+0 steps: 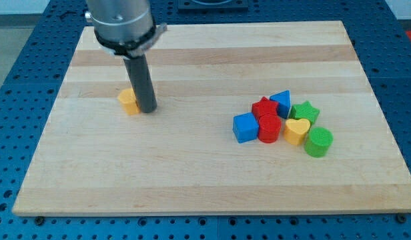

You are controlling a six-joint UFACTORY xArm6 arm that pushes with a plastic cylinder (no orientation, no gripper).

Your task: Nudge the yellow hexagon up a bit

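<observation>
On the pale wooden surface [205,180], my tip [148,109] touches the small yellow hexagon block [128,101] from its right; no claw here, nudge upward looks unfinished.

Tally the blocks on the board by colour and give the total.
Yellow: 2, hexagon by my tip, heart
Red: 2
Blue: 2
Green: 2
Total: 8
</observation>
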